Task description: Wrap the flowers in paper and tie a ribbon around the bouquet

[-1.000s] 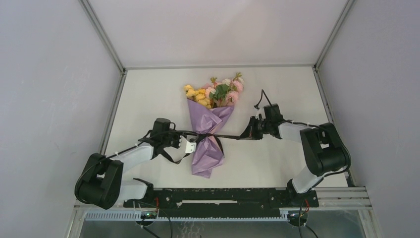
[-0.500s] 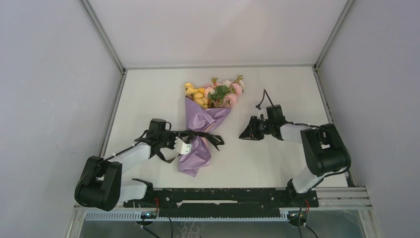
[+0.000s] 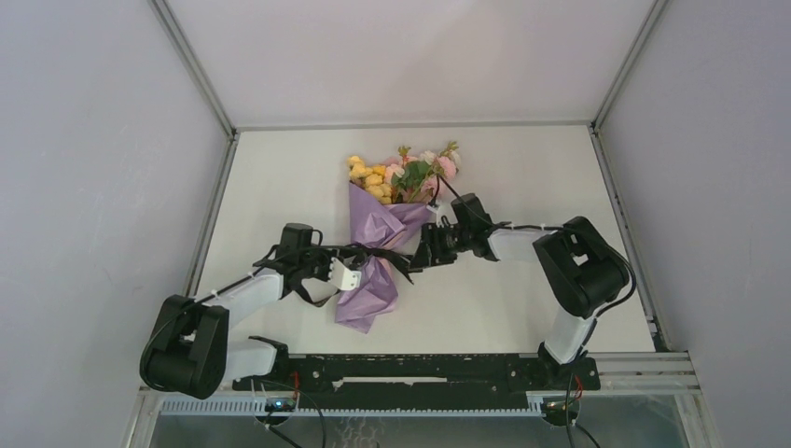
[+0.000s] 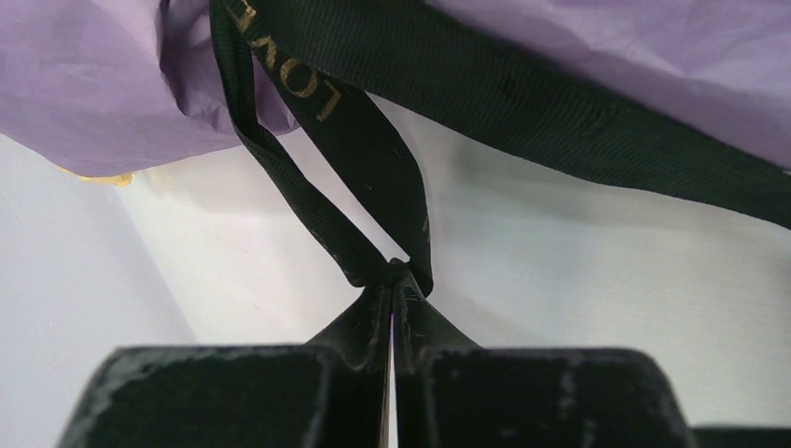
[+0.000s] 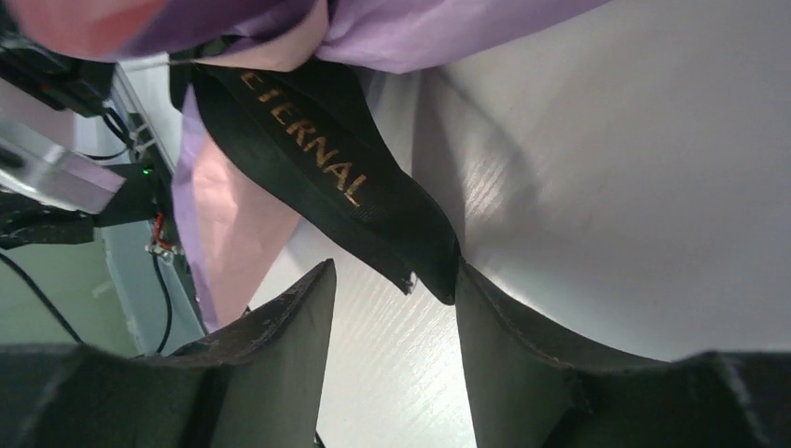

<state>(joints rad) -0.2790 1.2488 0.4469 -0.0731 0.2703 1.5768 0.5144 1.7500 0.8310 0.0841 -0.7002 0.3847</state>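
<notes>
The bouquet lies at mid-table: pink, yellow and white flowers (image 3: 403, 175) in a cone of lilac paper (image 3: 371, 233). A black ribbon (image 3: 395, 256) with gold lettering crosses the cone's waist. My left gripper (image 3: 353, 269) is at the cone's left side, shut on a fold of the ribbon (image 4: 322, 107), which is pinched at the tips of the left gripper (image 4: 395, 276). My right gripper (image 3: 418, 259) is open just right of the cone. In its wrist view the loose ribbon end (image 5: 322, 163) lies against one fingertip of the right gripper (image 5: 392, 273), not clamped. The paper (image 5: 448, 28) shows behind.
White tabletop (image 3: 522, 308) enclosed by grey walls with metal corner rails (image 3: 210, 98). The black base rail (image 3: 420, 369) of both arms runs along the near edge. Black cables (image 3: 298, 280) hang round the left wrist.
The right gripper let go of the taut ribbon, opened, and moved left up to the bouquet. The ribbon went slack, and the bouquet slid left and tilted.
</notes>
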